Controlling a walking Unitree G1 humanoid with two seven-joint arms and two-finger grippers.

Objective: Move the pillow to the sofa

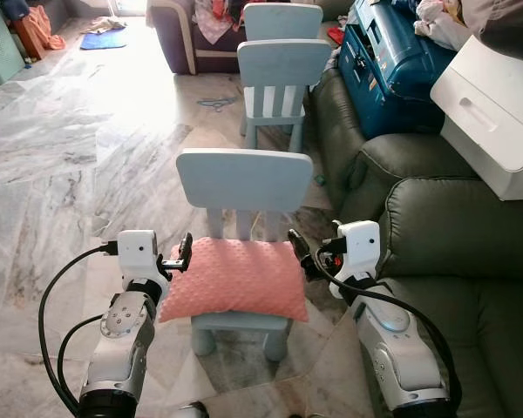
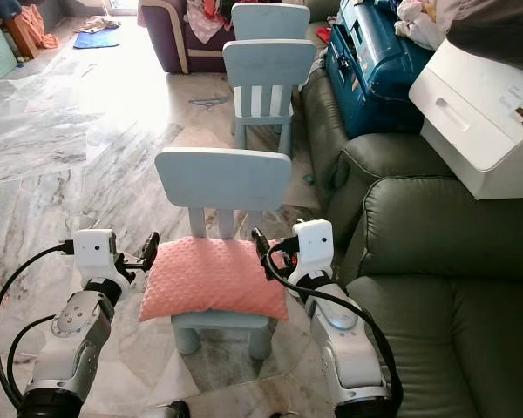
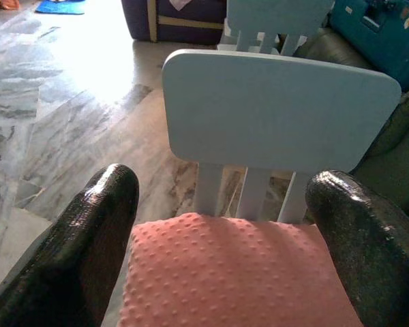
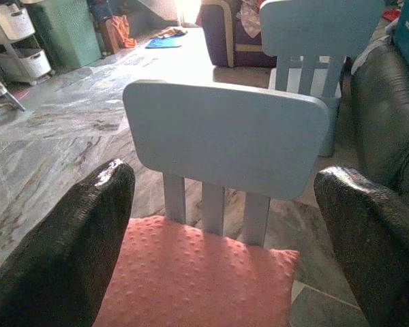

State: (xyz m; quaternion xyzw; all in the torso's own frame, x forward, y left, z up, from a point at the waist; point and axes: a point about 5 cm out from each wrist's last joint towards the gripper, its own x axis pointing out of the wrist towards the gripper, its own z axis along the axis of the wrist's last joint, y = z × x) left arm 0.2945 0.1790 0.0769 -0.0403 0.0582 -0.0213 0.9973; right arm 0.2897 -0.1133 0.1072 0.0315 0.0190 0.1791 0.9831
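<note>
A salmon-pink dotted pillow (image 1: 235,279) lies flat on the seat of a small pale-blue chair (image 1: 242,178) right in front of me. My left gripper (image 1: 183,252) is at the pillow's left edge and is open, its fingers (image 3: 109,218) spread wide over the far corner. At the pillow's right edge my right gripper (image 1: 298,248) is also open, with its fingers (image 4: 95,225) wide apart above the pillow (image 4: 191,279). Neither holds anything. The dark grey-green sofa (image 1: 453,235) stands directly to the right of the chair.
Two more pale-blue chairs (image 1: 283,78) stand in a row behind the first. A teal suitcase (image 1: 388,65) and a white box (image 1: 492,109) rest on the sofa's far end. A purple armchair (image 1: 179,30) is at the back. Marble floor (image 1: 61,157) spreads to the left.
</note>
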